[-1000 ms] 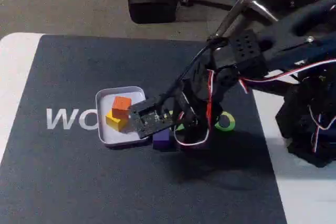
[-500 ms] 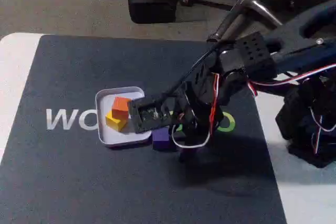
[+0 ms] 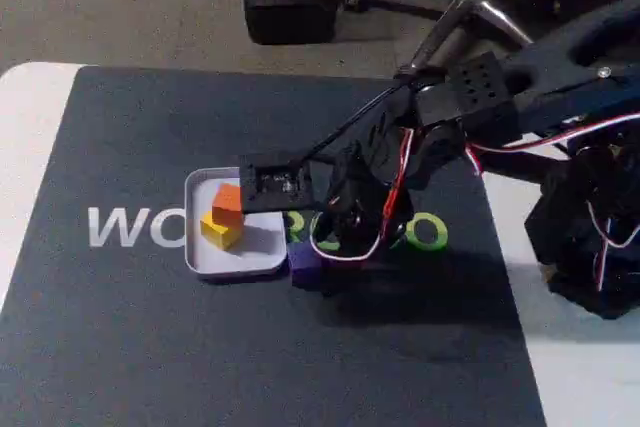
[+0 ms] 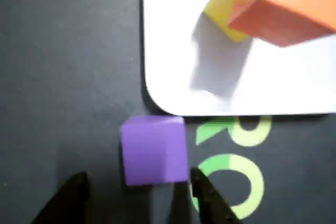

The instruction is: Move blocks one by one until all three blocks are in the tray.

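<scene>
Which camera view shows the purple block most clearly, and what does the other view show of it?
The wrist view shows the purple block best: whole and unobstructed on the dark mat, just outside the tray, with two dark fingers at the bottom edge. In the fixed view the block is small and partly covered by the arm.

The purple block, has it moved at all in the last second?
No. In the fixed view the purple block sits at the same spot beside the tray's lower right corner, on the mat, as before.
</scene>
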Tool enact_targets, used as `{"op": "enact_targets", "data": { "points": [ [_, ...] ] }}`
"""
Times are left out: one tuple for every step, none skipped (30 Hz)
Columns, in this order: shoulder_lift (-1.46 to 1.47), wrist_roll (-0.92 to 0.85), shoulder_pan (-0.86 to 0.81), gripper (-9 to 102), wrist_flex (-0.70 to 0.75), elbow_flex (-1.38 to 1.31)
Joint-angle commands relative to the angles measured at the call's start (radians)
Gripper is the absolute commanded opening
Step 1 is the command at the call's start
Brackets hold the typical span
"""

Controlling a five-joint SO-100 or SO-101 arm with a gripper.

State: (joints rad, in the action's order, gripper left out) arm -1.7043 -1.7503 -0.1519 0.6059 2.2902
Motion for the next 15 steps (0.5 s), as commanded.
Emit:
{"op": "enact_targets", "data": {
  "points": [
    [0.005,0.018,0.018,25,-0.009,-0.069],
    [0.021,0.026,0.021,25,-0.009,-0.086],
    [0.038,0.034,0.025,25,-0.009,-0.104],
    [0.058,0.04,0.026,25,-0.009,-0.124],
    [0.077,0.043,0.026,25,-0.009,-0.143],
    [0.097,0.048,0.028,25,-0.009,-0.161],
    [0.117,0.051,0.028,25,-0.009,-0.178],
    [0.135,0.052,0.028,25,-0.009,-0.195],
    [0.15,0.054,0.028,25,-0.009,-0.207],
    [0.163,0.054,0.028,25,-0.009,-0.216],
    [0.173,0.054,0.026,24,-0.009,-0.225],
    [0.179,0.054,0.023,23,-0.009,-0.23],
    [0.183,0.051,0.021,20,-0.009,-0.233],
    [0.184,0.049,0.02,18,-0.009,-0.233],
    [0.184,0.049,0.018,13,-0.009,-0.233]
  ]
}}
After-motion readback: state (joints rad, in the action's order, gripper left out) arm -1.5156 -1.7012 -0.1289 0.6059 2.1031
